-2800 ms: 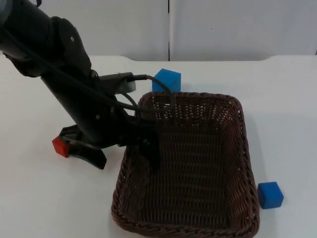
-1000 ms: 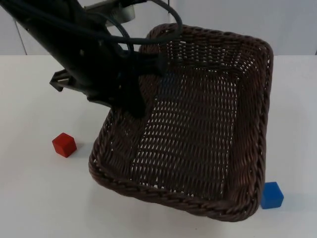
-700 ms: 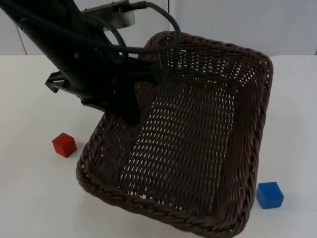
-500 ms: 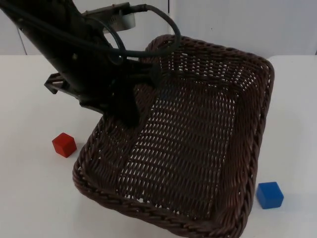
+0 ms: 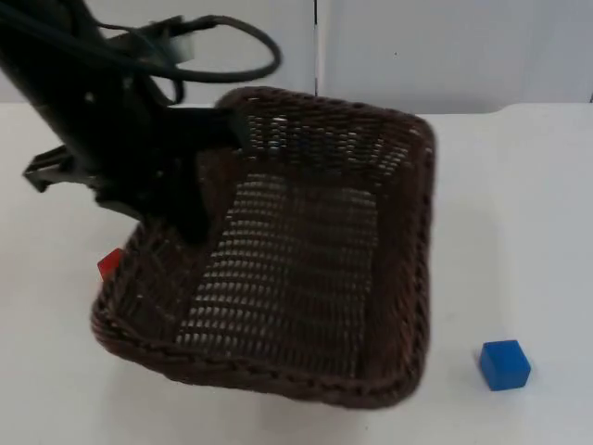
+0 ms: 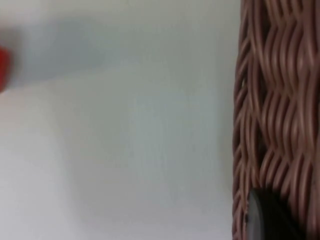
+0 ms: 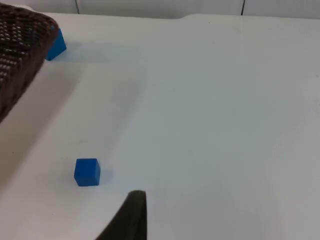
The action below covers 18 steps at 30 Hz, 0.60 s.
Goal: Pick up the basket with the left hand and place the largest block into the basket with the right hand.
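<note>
Basket (image 5: pixel 306 269): dark brown woven wicker, rectangular w/ rounded corners, thick braided rim, open-weave floor that lets the white table (image 5: pixel 537 232) show through. It's off the table and tilted, near edge lower, far edge up by the grey partition wall (image 5: pixel 445 46). Left gripper (image 5: pixel 199 199) is at the basket's left wall, jaws pinching the rim/wall; black arm body covers most of that side in top view. Left wrist view gives the weave close up: reddish-brown rounded strands in vertical plaits, one black fingertip (image 6: pixel 267 220) against the wicker, white table beside it, and a sliver of the red block (image 6: pixel 3 70). Top view has the red block (image 5: pixel 109 263) as a small corner peeking out at the basket's left rim, mostly covered. Small blue block (image 5: pixel 504 363): matte cube, sharp edges, on the table right of the basket's near-right corner, apart from it. Right wrist view adds what top view lacks: a second, lighter blue block (image 7: pixel 56 45) just behind the basket rim (image 7: pixel 20 55), partly hidden, so can't compare its size properly; the small blue block (image 7: pixel 87 171) sits nearer that camera. Right arm waits; right gripper (image 7: pixel 131 215) over bare table near the small blue block, one dark fingertip visible, can't tell jaw state.
</note>
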Motion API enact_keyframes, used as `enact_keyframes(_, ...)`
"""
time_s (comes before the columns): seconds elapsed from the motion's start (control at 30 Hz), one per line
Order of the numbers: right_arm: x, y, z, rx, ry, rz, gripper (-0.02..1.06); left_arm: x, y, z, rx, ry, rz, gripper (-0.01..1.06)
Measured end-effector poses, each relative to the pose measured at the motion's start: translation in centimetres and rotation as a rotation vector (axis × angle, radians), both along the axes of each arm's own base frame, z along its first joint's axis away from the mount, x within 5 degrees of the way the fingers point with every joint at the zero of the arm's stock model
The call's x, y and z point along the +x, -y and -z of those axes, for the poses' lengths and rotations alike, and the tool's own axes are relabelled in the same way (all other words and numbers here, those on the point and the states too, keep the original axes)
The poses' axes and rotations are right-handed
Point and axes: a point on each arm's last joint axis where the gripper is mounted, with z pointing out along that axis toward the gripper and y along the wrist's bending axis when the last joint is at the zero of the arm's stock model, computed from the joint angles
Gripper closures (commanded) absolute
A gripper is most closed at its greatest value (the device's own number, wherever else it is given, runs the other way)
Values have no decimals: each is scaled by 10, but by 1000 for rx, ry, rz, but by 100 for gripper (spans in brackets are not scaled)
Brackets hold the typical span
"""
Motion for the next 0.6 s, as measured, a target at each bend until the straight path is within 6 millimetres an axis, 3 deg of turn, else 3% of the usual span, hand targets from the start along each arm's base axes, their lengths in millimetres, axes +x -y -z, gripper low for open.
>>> enact_keyframes(0.17,0,0,0,-4,0,-2,-1,3,-37,8,-18,-40,-143,105)
enact_keyframes(0.2,0,0,0,-4,0,-2,-1,3,-37,8,-18,-40,-143,105)
enact_keyframes(0.33,0,0,0,-4,0,-2,-1,-9,-59,22,-22,-50,-249,105)
enact_keyframes(0.6,18,-3,-9,7,-44,-11,-1,-22,-62,23,-28,-52,-271,105)
